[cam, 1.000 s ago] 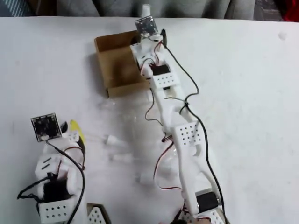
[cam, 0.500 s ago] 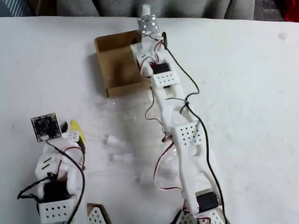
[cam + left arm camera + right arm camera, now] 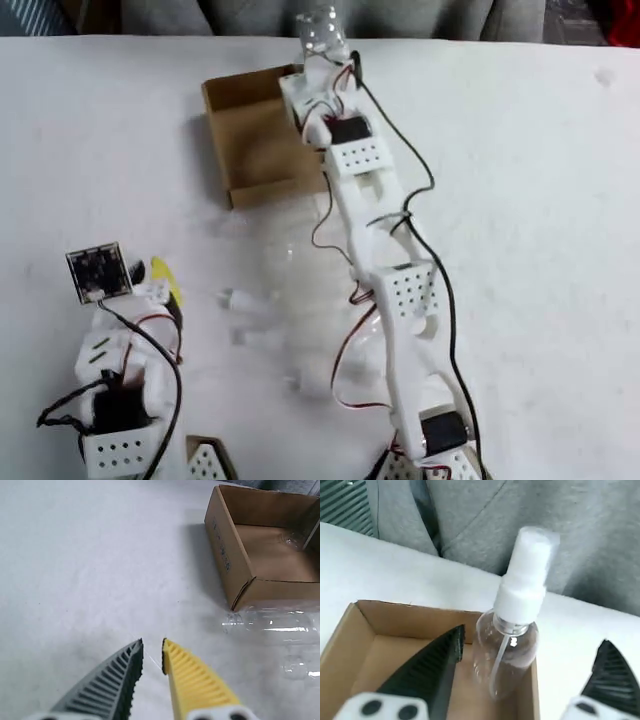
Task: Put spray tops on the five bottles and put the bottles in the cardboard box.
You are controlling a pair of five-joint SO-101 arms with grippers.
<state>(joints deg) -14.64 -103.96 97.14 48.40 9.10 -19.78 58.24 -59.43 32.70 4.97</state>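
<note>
A clear bottle with a white spray top point(image 3: 507, 650) stands in the far corner of the cardboard box point(image 3: 365, 630). My right gripper point(image 3: 532, 637) is open, its black fingers wide on either side of the bottle and not touching it. In the high view the same bottle point(image 3: 322, 35) shows above the box point(image 3: 255, 140) at the end of the right arm point(image 3: 390, 260). My left gripper point(image 3: 152, 647) hovers over bare table near the front left, its grey and yellow fingers almost together with nothing between them.
Two clear bottles without tops point(image 3: 272, 622) point(image 3: 300, 667) lie on the table just in front of the box. Several white spray tops point(image 3: 240, 300) point(image 3: 255, 338) point(image 3: 310, 380) lie beside the right arm. A person in grey sits behind the table's far edge.
The right wrist has moved slightly farther out toward the table's far edge, covering the spray top that showed beyond it. The left arm has not moved.
</note>
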